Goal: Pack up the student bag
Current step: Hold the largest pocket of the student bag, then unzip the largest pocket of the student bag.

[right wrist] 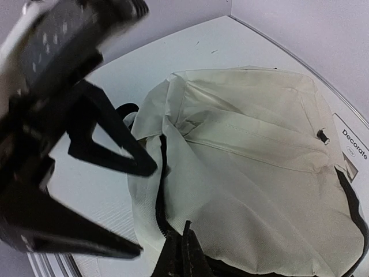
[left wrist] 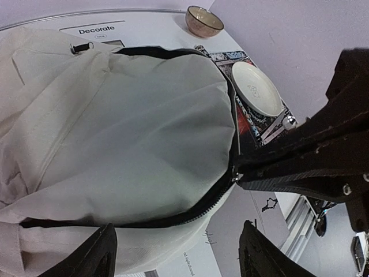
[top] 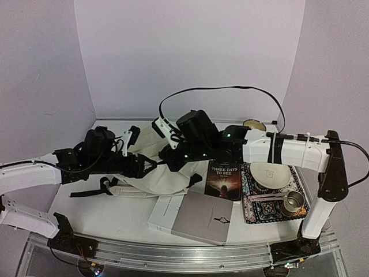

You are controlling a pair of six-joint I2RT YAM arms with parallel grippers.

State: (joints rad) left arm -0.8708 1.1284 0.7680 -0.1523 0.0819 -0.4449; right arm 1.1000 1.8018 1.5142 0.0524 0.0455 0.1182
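Observation:
The student bag (top: pixel 167 179) is a cream fabric backpack lying flat in the middle of the table, with black straps trailing left. Its black zipper (left wrist: pixel 173 219) curves round the bag's edge. My right gripper (right wrist: pixel 184 251) is shut on the zipper pull (left wrist: pixel 235 173) at the bag's rim; in the top view the right gripper (top: pixel 166 159) sits over the bag's upper part. My left gripper (left wrist: pixel 179 254) stands open just beside the bag's edge with nothing between its fingers (left wrist: pixel 98 254). From above, the left gripper (top: pixel 147 165) is close to the right one.
A dark book (top: pixel 225 176) and a grey book (top: pixel 202 218) on a white one lie right of the bag. Further right, a patterned mat (top: pixel 253 210) carries a white plate (top: pixel 270 173) and a metal cup (top: pixel 294 202). A small bowl (top: pixel 253 124) stands at the back.

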